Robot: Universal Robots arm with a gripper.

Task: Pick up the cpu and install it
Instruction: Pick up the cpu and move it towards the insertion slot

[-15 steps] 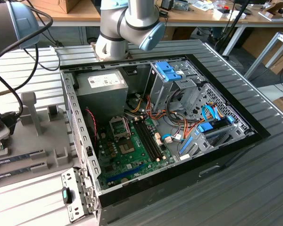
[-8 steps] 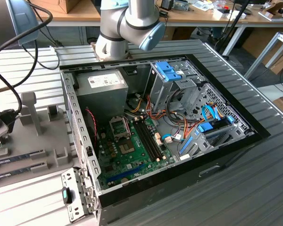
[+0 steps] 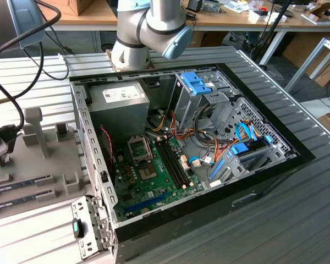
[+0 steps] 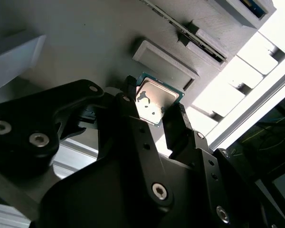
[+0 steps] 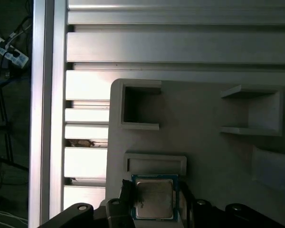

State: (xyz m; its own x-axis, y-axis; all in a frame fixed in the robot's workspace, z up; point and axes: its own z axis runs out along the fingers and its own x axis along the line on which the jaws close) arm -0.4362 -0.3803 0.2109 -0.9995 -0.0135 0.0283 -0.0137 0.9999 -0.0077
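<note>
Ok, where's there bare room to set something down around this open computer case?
The ribbed metal table is bare at the exterior view's right of the open black computer case, and in front of the grey fixture plate on its left. Crowded: the case's inside, with cables and drive cages, and the plate around the silvery square cpu, where the end effector sits.

A: Entry one, cpu (image 4: pixel 156 99)?
B: Smooth silvery-grey metal top, soft gloss, dull smudges; narrow green rim.
A: Gripper (image 4: pixel 154 102)?
B: Black, matt, smooth; bright metal screw heads.
A: Holder tray (image 5: pixel 204 156)?
B: Pale grey, matt, plastic by its look.
A: Table (image 3: pixel 297 209)?
B: Ribbed grey metal, satin sheen.
A: Computer case (image 3: pixel 91 132)?
B: Bare grey sheet metal; green board (image 3: pixel 154 190) slightly glossy.
</note>
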